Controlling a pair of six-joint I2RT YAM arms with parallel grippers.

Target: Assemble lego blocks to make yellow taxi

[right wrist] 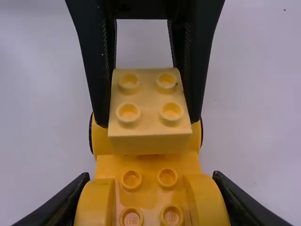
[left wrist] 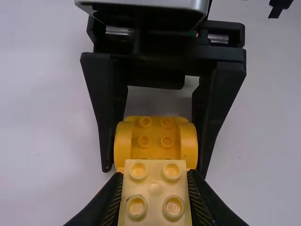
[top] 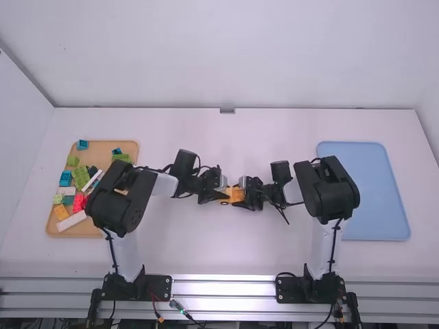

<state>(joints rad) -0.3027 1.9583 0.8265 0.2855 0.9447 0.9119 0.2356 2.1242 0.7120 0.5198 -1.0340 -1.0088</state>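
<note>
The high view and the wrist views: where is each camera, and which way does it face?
High: above and behind, facing forward and down onto the white table; left arm and right arm show.
Left wrist: on that wrist, facing the pale block; left hand near, right hand beyond.
Right wrist: on that wrist, facing the yellow base; right hand near, left hand beyond.
The wrist views share both hands, block and base.

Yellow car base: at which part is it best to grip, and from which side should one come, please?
Probably best across the rounded fenders at the car base's end away from the pale block, coming from that end, with the jaws outside both fenders. They stand as a matched pair on opposite sides, and this grip should leave the top studs free.
</note>
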